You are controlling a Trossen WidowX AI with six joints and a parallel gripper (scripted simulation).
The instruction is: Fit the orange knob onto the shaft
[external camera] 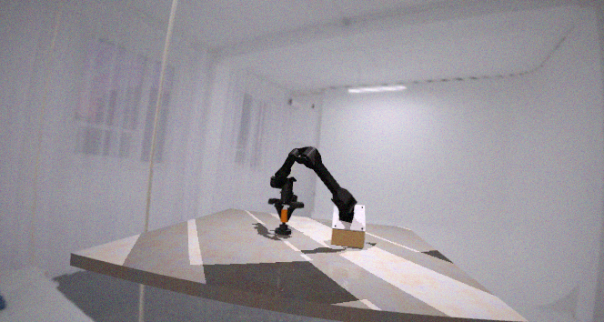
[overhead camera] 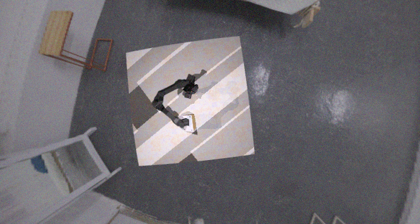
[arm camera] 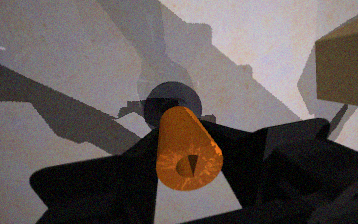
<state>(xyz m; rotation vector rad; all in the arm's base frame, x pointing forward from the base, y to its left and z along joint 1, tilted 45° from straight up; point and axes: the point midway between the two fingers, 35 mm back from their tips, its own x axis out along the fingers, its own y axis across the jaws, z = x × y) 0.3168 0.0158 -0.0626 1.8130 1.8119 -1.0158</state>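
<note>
My gripper point(external camera: 285, 207) point(overhead camera: 190, 90) point(arm camera: 179, 128) is shut on the orange knob point(external camera: 284, 216) point(arm camera: 182, 137) and holds it upright. In the wrist view the knob's upper face shows a small D-shaped hole point(arm camera: 187, 165). The dark round pedestal point(external camera: 283, 230) point(arm camera: 179, 94) stands on the table right under the knob. A darker block at the pedestal's middle, partly behind the knob, looks like the shaft point(arm camera: 154, 107). In the exterior view a narrow gap shows between the knob's lower end and the pedestal. I cannot tell whether the knob touches the shaft.
The arm's base sits on a tan box point(external camera: 347, 237) point(overhead camera: 191, 123) point(arm camera: 347, 65) a short way right of the pedestal. The striped table point(external camera: 227, 259) point(overhead camera: 221, 136) has open edges all round, with grey floor below.
</note>
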